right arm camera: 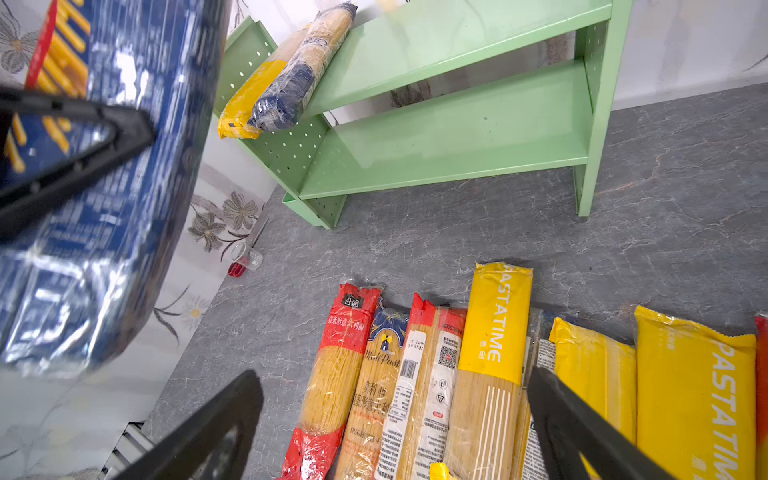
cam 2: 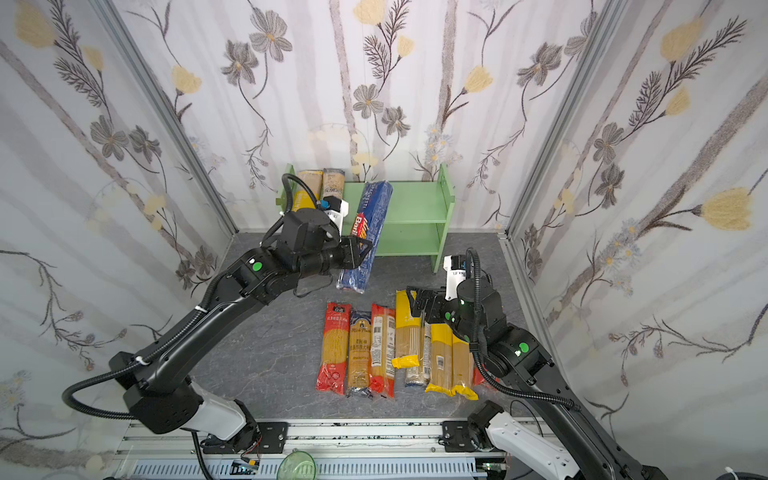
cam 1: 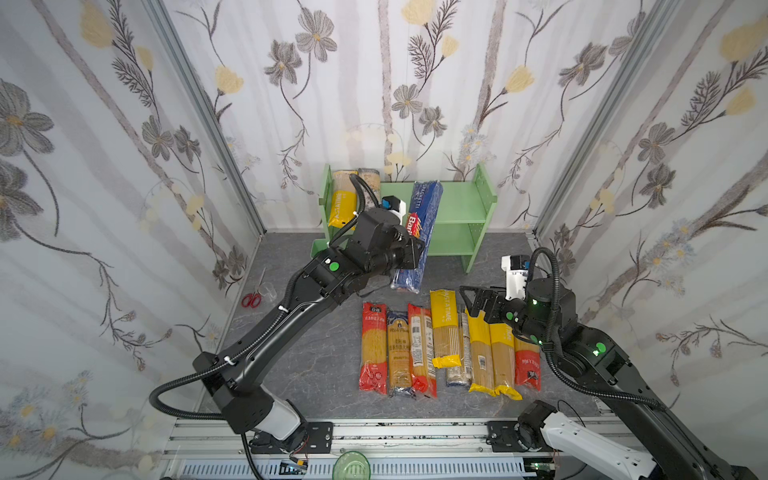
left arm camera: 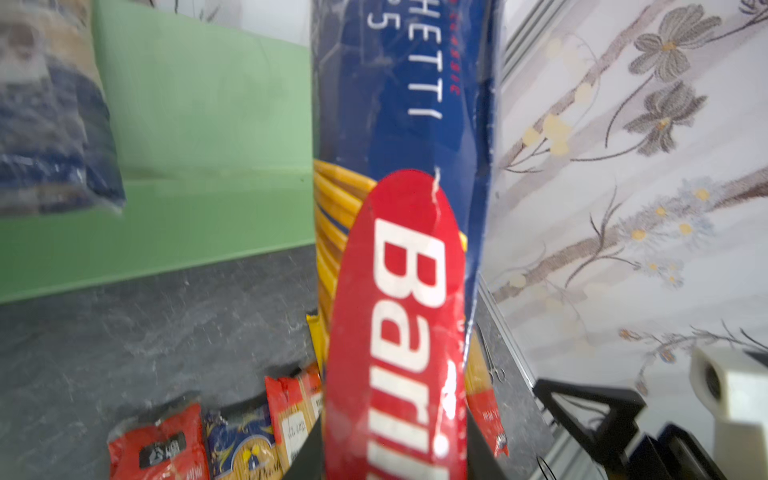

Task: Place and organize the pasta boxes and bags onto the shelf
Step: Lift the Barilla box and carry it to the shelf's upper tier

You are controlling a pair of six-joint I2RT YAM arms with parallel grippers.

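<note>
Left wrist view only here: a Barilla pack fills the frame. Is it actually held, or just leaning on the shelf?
Observer: Held. In both top views the left tool is shut on the Barilla pack, which is tilted in front of the shelf.
Operator: What is already on the shelf?
Observer: Two packs lie side by side at one end of the upper tier, a yellow-ended pack and a navy-ended pack.
Operator: And the right arm?
Observer: The right tool is open and empty, hovering over the row of packs on the table.
</note>
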